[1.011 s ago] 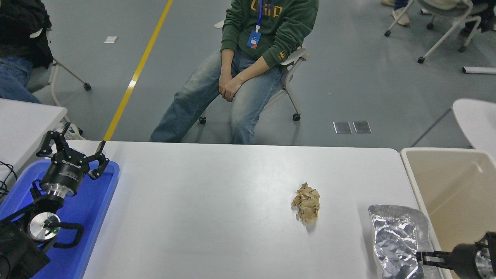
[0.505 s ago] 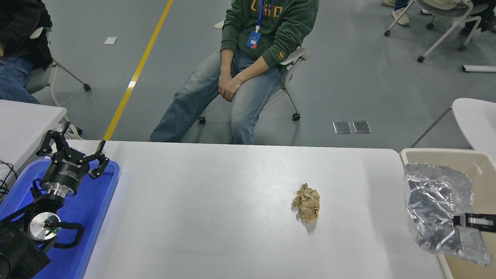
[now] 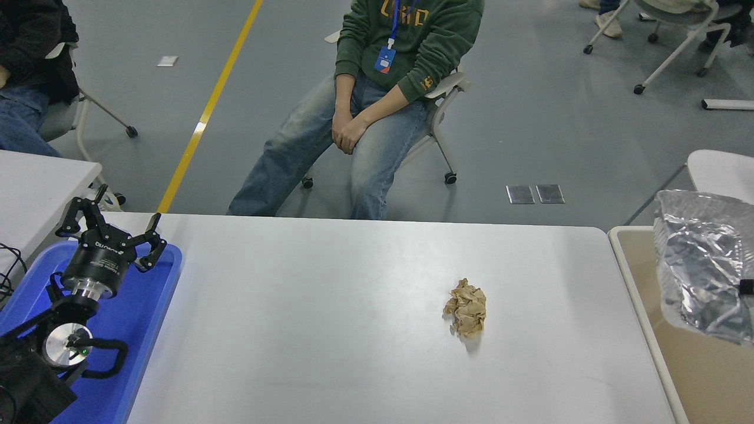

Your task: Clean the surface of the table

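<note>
The white table surface (image 3: pixel 330 341) carries one crumpled ball of brown paper (image 3: pixel 466 307), right of centre. A crinkled silver foil bag (image 3: pixel 701 265) hangs in the air at the right edge, above the beige bin (image 3: pixel 695 371). Only a black tip of my right gripper (image 3: pixel 747 287) shows, at the bag's right side, shut on the bag. The rest of that arm is out of the picture. My left gripper (image 3: pixel 112 227) is parked open over the blue tray (image 3: pixel 147 312) at the lower left, holding nothing.
A person in a green sweatshirt (image 3: pixel 406 41) sits on a chair beyond the far edge, hands between the knees. A second white table (image 3: pixel 35 182) stands at the left, and a round white one (image 3: pixel 721 171) behind the bin.
The foil bag has risen off the table's near right corner and moved right and away, and now hangs over the beige bin. My right arm has slid almost out of view. The left arm stayed still.
</note>
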Tool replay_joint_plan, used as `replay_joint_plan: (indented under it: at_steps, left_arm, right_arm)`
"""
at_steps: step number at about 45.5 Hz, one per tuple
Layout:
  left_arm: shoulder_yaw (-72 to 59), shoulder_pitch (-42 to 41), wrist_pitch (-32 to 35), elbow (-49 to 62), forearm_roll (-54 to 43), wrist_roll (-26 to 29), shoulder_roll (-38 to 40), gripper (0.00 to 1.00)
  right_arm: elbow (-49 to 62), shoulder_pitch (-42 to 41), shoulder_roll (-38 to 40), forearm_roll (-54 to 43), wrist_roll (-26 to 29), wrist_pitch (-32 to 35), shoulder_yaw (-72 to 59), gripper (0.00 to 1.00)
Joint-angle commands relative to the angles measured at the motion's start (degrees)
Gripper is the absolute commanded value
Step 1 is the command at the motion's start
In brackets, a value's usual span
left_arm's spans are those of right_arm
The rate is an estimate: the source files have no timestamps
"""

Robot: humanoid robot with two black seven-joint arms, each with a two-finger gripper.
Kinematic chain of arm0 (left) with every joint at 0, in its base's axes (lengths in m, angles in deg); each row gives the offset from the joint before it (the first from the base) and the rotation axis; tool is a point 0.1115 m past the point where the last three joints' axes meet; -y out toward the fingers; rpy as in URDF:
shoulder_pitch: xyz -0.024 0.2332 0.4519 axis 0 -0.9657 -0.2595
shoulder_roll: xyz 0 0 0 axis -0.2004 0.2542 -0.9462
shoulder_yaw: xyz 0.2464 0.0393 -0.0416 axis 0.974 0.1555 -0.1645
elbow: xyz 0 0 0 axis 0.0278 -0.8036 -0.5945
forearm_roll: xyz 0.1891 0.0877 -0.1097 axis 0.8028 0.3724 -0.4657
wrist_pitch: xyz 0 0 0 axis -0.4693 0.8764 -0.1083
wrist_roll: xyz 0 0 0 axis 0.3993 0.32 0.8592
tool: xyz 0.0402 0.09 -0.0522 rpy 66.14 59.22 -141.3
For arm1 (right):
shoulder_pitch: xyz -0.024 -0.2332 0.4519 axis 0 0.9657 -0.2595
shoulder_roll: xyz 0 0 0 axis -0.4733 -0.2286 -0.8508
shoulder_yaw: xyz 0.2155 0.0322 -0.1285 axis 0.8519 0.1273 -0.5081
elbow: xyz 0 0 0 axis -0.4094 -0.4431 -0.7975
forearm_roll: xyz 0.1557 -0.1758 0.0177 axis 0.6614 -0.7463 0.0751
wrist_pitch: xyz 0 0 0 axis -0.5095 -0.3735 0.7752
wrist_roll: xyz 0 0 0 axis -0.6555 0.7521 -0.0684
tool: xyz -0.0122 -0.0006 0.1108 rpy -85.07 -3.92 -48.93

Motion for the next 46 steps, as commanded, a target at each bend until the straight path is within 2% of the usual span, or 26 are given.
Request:
replay_joint_plan:
  at_steps: [1, 22, 35, 46]
  left_arm:
    - [0.0, 0.0, 0.0, 0.0, 0.0, 0.0, 0.0, 1.0]
    - [0.0, 0.0, 0.0, 0.0, 0.0, 0.0, 0.0, 1.0]
    - [0.0, 0.0, 0.0, 0.0, 0.0, 0.0, 0.0, 1.0]
    - [0.0, 0.0, 0.0, 0.0, 0.0, 0.0, 0.0, 1.0]
  right_arm:
    - [0.0, -1.0, 1.3, 1.0, 0.0, 1.9, 0.9, 0.0]
    - [2.9, -0.9, 0.0, 0.9, 0.5, 1.4, 0.7, 0.0]
    - [13.0, 0.8, -5.6, 1.3, 0.6, -1.9, -0.8, 0.0]
    - [23.2, 2.2, -11.5, 6.7, 0.6, -7.2, -4.9, 0.0]
